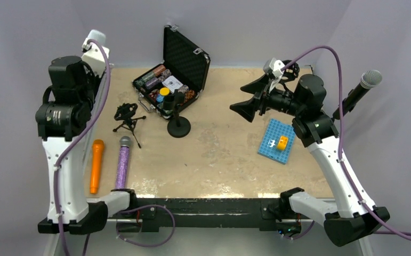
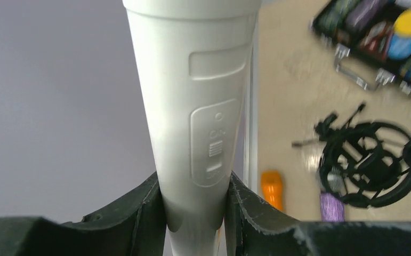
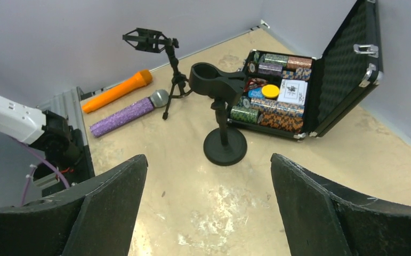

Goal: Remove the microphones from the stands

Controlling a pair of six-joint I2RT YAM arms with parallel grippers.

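Note:
My left gripper (image 2: 195, 188) is shut on a white microphone (image 2: 192, 101), its pads pressed on both sides of the tapering handle. In the top view the white microphone (image 1: 95, 49) is held high over the table's back left corner. The black stand (image 1: 178, 121), with a round base and an empty clip, is near the table's middle; it also shows in the right wrist view (image 3: 223, 125). My right gripper (image 1: 244, 109) is open and empty, raised at the right and pointing left towards the stand, with wide-spread fingers (image 3: 107, 197).
A small tripod with a shock mount (image 1: 128, 117), an orange microphone (image 1: 96, 165) and a purple microphone (image 1: 122, 162) lie at the left. An open black case of poker chips (image 1: 174, 80) stands behind the stand. A blue baseplate (image 1: 276, 141) lies right. A black microphone (image 1: 359, 92) is beyond the right edge.

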